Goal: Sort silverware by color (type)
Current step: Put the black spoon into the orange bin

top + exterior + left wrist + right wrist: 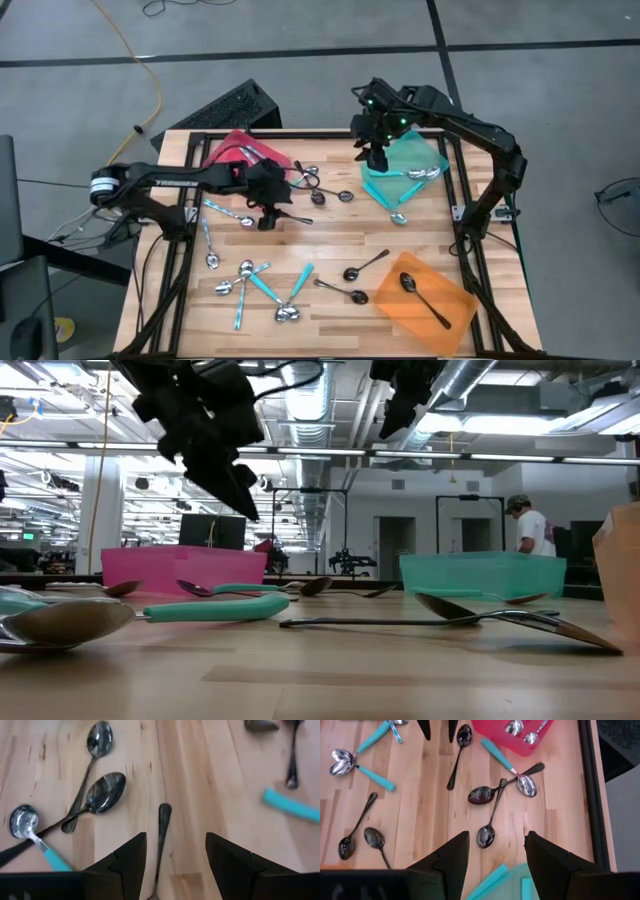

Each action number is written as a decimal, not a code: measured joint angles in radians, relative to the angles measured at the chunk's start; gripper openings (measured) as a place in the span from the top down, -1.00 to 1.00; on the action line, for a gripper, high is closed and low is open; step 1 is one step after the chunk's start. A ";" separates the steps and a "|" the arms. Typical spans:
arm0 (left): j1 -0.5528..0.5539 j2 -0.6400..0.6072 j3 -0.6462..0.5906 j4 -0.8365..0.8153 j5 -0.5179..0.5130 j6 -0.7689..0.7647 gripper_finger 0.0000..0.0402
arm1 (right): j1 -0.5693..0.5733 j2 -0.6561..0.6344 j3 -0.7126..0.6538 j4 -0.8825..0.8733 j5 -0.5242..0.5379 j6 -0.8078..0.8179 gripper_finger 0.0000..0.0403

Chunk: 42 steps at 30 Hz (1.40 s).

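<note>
Two hands are up and empty: the left hand (266,218) hovers with jaws wide over a black spoon (161,845) lying between its fingers, near the red tray (243,152); the right hand (377,152) waits open at the teal tray (425,155). Most silverware (262,285) lies scattered on the table (330,240). Judged step: picking that spoon. Next calls for lowering straight, closing on the thin handle, then carrying to the orange tray (452,298), where a black spoon already lies

Spoons (262,284) lie on the table (330,240) between three trays (425,297)
</note>
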 joint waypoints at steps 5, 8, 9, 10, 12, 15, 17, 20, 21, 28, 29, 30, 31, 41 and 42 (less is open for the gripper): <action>-0.011 0.084 0.000 -0.007 -0.037 0.077 0.07 | 0.000 0.000 0.000 -0.001 0.000 0.028 -0.06; -0.017 0.139 0.000 -0.004 -0.043 0.089 0.07 | 0.000 0.000 0.000 -0.005 0.000 0.041 -0.06; -0.018 0.158 0.000 -0.006 -0.055 0.089 0.07 | 0.002 0.000 0.000 -0.006 0.000 0.046 -0.06; -0.019 0.175 0.000 -0.007 -0.066 0.089 0.07 | 0.004 0.000 0.000 -0.008 0.000 0.049 -0.06; -0.019 0.205 0.000 -0.005 -0.097 0.087 0.07 | 0.004 0.000 0.000 -0.018 0.000 0.049 -0.06; -0.019 0.244 0.000 -0.006 -0.138 0.091 0.07 | 0.004 0.000 0.000 -0.031 0.000 0.050 -0.06; -0.019 0.262 0.000 -0.003 -0.143 0.102 0.07 | 0.004 0.000 0.000 -0.039 0.000 0.051 -0.06; -0.021 0.286 0.000 0.001 -0.163 0.107 0.07 | 0.004 0.000 0.000 -0.038 0.000 0.052 -0.06; -0.021 0.291 0.002 0.001 -0.172 0.106 0.08 | 0.004 0.000 0.000 -0.038 0.000 0.052 -0.06; -0.039 0.302 0.003 -0.005 -0.206 0.084 0.38 | 0.004 0.000 0.000 -0.036 0.000 0.052 -0.06; -0.043 0.302 0.003 -0.006 -0.207 0.088 0.45 | 0.004 0.000 0.000 -0.036 0.000 0.052 -0.06; -0.046 0.302 0.003 -0.007 -0.206 0.092 0.52 | 0.004 0.000 0.000 -0.036 0.000 0.052 -0.06; -0.049 0.303 0.003 -0.008 -0.206 0.094 0.59 | 0.004 0.000 0.000 -0.036 0.000 0.054 -0.06; -0.052 0.304 0.002 0.004 -0.182 0.048 0.99 | 0.006 0.000 0.000 -0.034 0.000 0.102 -0.06; -0.052 0.302 0.001 0.006 -0.176 0.038 0.99 | 0.010 0.000 0.000 -0.033 0.000 0.103 -0.06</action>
